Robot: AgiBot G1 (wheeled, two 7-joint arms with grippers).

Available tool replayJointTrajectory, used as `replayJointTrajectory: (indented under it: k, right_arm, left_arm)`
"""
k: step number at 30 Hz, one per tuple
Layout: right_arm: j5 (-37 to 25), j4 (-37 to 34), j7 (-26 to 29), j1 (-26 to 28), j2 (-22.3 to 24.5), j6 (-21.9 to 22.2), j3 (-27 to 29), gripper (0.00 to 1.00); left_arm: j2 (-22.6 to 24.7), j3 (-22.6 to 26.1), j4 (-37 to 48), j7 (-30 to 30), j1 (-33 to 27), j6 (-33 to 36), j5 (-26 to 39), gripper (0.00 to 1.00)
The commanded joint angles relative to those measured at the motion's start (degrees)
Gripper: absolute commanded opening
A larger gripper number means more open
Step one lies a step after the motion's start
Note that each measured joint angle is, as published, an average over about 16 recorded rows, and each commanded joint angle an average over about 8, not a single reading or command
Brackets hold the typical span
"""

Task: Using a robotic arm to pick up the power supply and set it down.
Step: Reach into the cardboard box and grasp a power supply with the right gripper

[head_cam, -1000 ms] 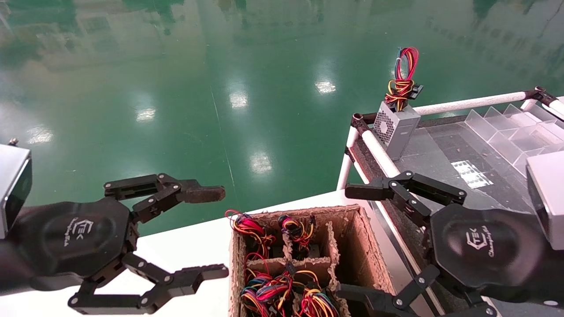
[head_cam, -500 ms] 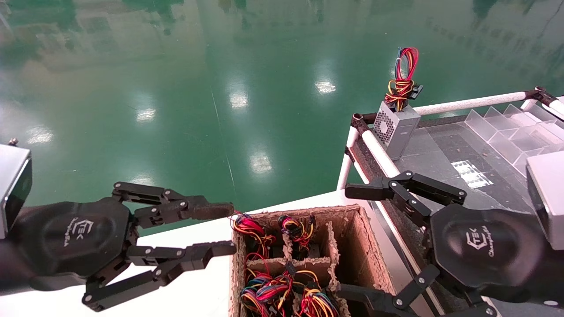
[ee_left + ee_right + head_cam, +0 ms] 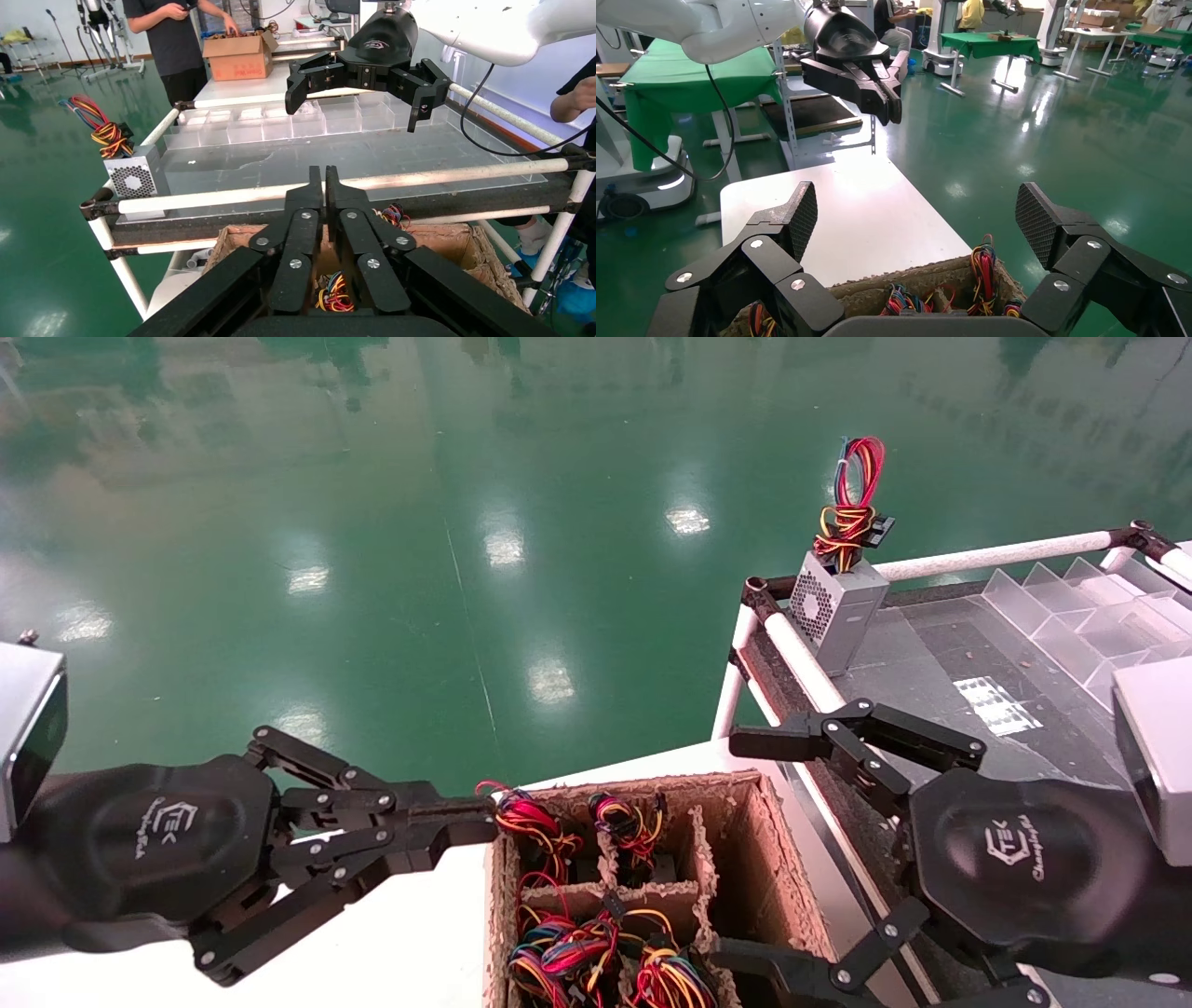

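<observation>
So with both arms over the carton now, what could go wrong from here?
The left gripper is shut with nothing held, beside the cardboard box; going in like that could snag the wire bundles. The right gripper is open over the box's empty right-hand side, so its fingers could catch the dividers.

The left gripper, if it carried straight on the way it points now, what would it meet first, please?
Probably the red and yellow wire bundle at the near corner of the cardboard box. The shut left gripper points right at it in the head view, though depth there is unclear.
</observation>
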Motion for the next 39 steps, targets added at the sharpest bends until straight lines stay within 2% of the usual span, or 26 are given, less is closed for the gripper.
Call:
replayJointTrajectory:
  k: [1, 9, 26, 33, 39]
  right_arm:
    - [0.00, 0.00, 0.00, 0.00, 0.00, 0.00, 0.00, 1.00]
    - [0.00, 0.00, 0.00, 0.00, 0.00, 0.00, 0.00, 1.00]
    - [-1.42, -0.53, 1.28, -0.47, 1.28, -0.02, -0.74, 1.00]
    - [-4.98, 0.36, 4.44, 0.35, 3.85, -2.35, -3.11, 1.00]
    - [-7.88, 2.33, 6.74, 2.14, 6.84, -4.79, -7.31, 1.00]
  left_arm:
    - [0.00, 0.00, 0.00, 0.00, 0.00, 0.00, 0.00, 0.00]
    - [0.00, 0.00, 0.00, 0.00, 0.00, 0.00, 0.00, 0.99]
    - [0.00, 0.05, 0.05, 0.03, -0.03, 0.01, -0.02, 1.00]
    - [-0.01, 0.08, 0.06, 0.05, -0.04, 0.01, -0.04, 1.00]
    - [-0.02, 0.10, 0.06, 0.06, -0.05, 0.00, -0.06, 1.00]
